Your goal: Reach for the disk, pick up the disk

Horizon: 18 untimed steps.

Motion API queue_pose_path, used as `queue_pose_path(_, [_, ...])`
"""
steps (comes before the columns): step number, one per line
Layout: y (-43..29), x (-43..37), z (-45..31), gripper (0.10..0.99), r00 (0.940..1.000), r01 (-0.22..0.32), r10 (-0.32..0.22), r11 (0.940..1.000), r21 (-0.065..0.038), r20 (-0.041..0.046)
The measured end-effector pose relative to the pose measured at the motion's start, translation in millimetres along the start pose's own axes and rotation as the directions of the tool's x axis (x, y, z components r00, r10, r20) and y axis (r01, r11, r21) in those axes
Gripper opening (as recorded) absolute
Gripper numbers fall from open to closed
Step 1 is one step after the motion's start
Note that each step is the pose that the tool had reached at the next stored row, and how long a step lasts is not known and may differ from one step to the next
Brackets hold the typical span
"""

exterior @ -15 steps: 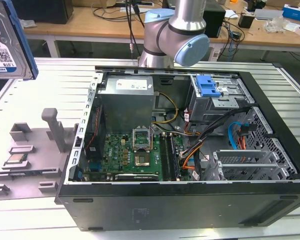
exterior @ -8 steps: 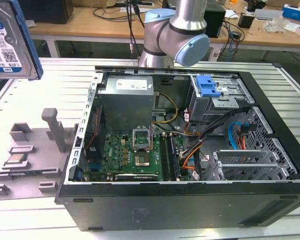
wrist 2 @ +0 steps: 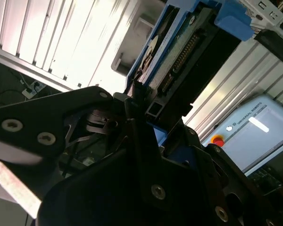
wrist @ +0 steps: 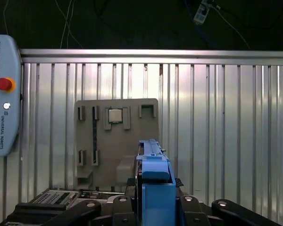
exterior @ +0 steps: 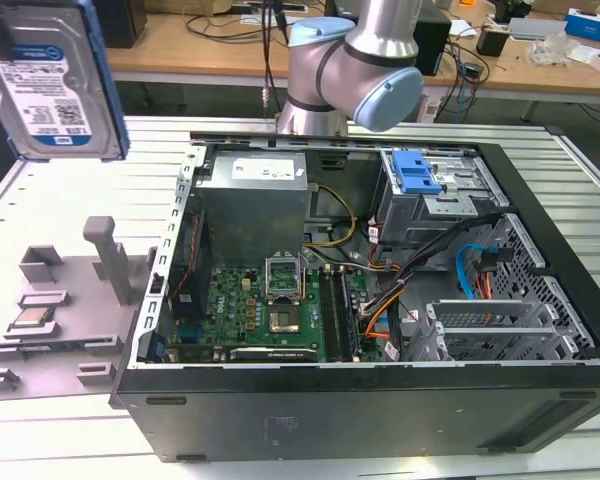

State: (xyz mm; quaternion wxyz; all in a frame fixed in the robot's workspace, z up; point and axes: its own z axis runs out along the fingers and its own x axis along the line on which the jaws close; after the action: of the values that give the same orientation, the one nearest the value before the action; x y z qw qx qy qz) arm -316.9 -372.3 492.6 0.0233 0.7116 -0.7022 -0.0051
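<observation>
Above the slatted metal bench (exterior: 50, 440), at the exterior view's left of the open computer case (exterior: 380, 410), the disk (exterior: 55, 80) hangs in the air. The claw (wrist: 155, 188) is pinching it across its thickness, and its long axis points away from the wrist.

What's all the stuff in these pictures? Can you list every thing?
the disk: one, silver in a blue bracket, held up in the air.
computer case: one, black, open, on the table.
latch: one, blue, inside the case.
fixture plate: one, grey, beside the case.
chip: one, silver, in the fixture plate.
table: one, silver slats, under the case.
pendant: one, pale blue with red button, on the table.
robot arm: one, silver and pale blue, behind the case.
end effector: one, black, shut on the disk.
</observation>
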Motion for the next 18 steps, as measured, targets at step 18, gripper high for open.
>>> queue_pose_path(18, [-86.1,1.2,-3.6,0.365,1.0,0.0,0.0,1.0,0.0,-0.0001])
